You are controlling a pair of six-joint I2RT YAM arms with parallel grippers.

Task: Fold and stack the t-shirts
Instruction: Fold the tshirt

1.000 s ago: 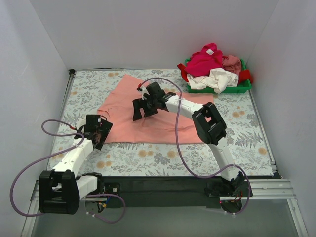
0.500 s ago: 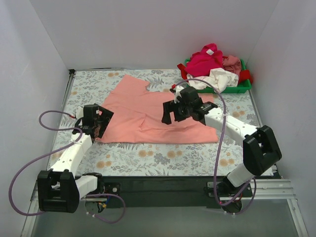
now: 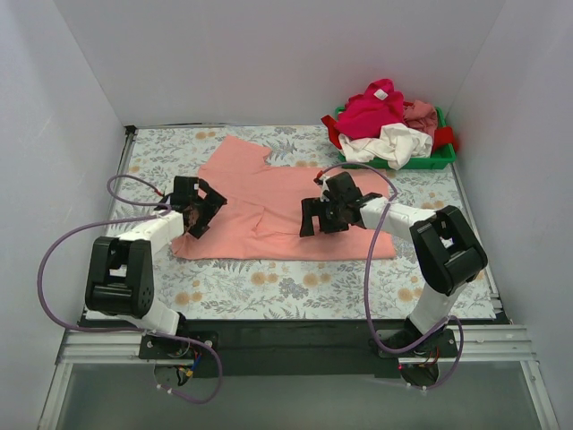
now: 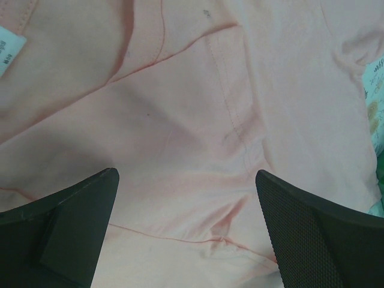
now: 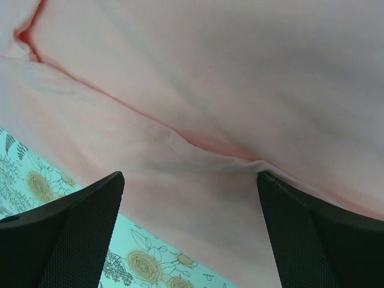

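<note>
The salmon-pink t-shirt [image 3: 260, 202] lay spread on the floral table [image 3: 269, 285], with the left gripper [image 3: 206, 215] above its left edge and the right gripper [image 3: 319, 224] above its right half, both spread wide and holding nothing.

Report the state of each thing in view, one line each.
Salmon-pink t-shirt: spread on table, wrinkled, not gripped.
Left end effector: open above that shirt.
Right end effector: open above that shirt.
Other t-shirts: heaped unfolded in green tray.
</note>
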